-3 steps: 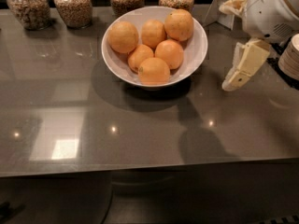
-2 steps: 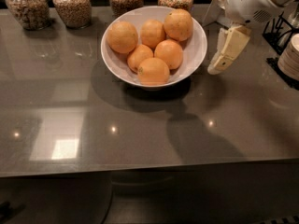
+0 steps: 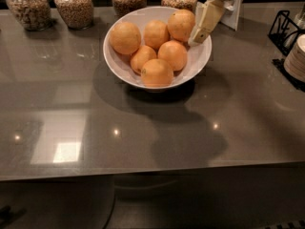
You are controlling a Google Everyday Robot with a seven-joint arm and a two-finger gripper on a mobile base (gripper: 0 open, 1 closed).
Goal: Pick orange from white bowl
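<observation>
Your desk (image 3: 143, 142) is a glossy grey-brown slab that catches pale patches of light on its left half. 4 glass jars of grain (image 3: 74, 6) line its far edge. At the right edge you have a black wire rack (image 3: 285, 28) and, just in front of it, a stack of white plates (image 3: 296, 57), both partly cut off by the frame.

The white bowl (image 3: 119, 63) stands upright on the desk towards the back, slightly left of centre, and casts a dark shadow in front of itself. You can count 6 oranges in it. The orange (image 3: 180, 25) is the big one at the bowl's far right, resting against the wall and touching its neighbours on the left and in front.

The gripper (image 3: 196, 38) comes in from the top right on a white arm and hangs tilted over the bowl's right rim. Its cream tip is just beside the orange's right flank. You see it edge-on as a single slab, but the jaws are spread wide. Nothing is held in them.
</observation>
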